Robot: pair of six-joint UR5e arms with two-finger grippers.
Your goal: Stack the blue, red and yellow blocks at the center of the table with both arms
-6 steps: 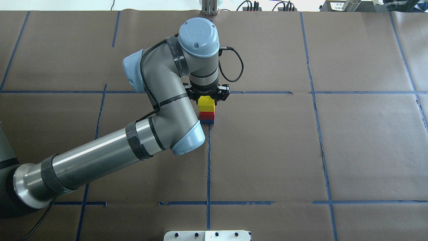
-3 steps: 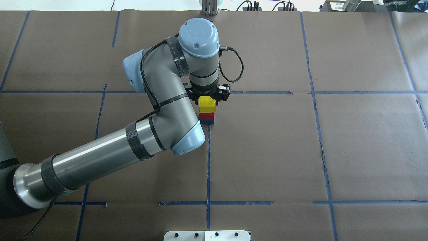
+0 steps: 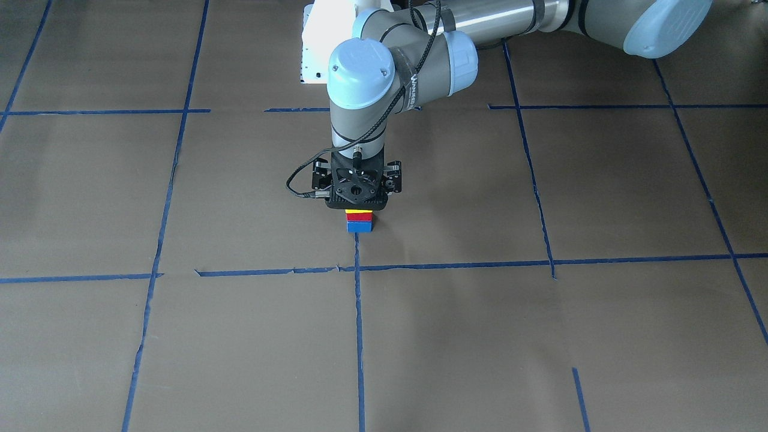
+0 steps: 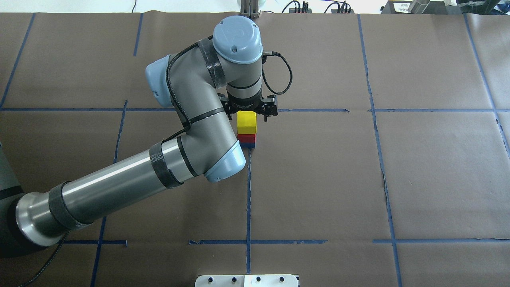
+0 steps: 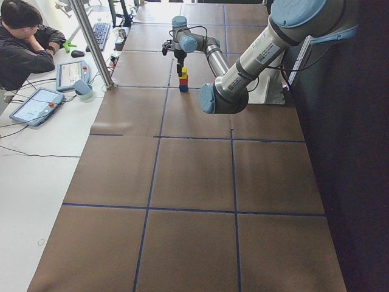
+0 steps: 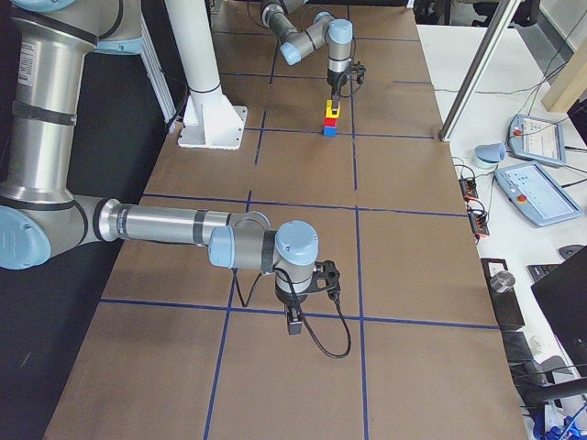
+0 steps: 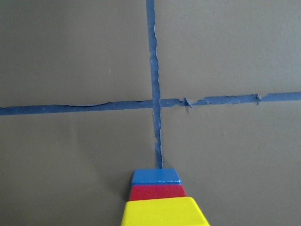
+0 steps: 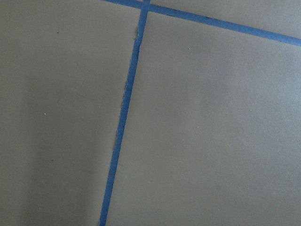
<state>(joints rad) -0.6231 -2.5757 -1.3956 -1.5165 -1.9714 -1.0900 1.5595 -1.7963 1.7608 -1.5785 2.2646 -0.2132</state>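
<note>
Hanging over the little tower, the left gripper points straight down. Its two fingers are spread wide, one on each side of the yellow block. The gap between them is wider than the block, and the gripper has nothing in its hold.

The yellow block is on top. Under it is the red block, and at the bottom is the blue block. The three sit neatly one on another, straight up. In the left wrist view you see them from above, with the yellow one biggest and the blue one smallest.

The tower stands near the middle of the brown surface. It sits on a blue tape line, close to where two lines cross. The left arm comes in from the side and bends over the tower.

The right gripper is well away from the blocks, at the robot's right end of the surface. It hangs low over the brown paper near another tape line. It shows only in the right view, and I cannot tell if it is open or closed. The right arm reaches out flat to it. The right wrist view shows only paper and tape.

A white pedestal stands at the robot's edge of the surface. A person sits at a white desk across from the robot.
</note>
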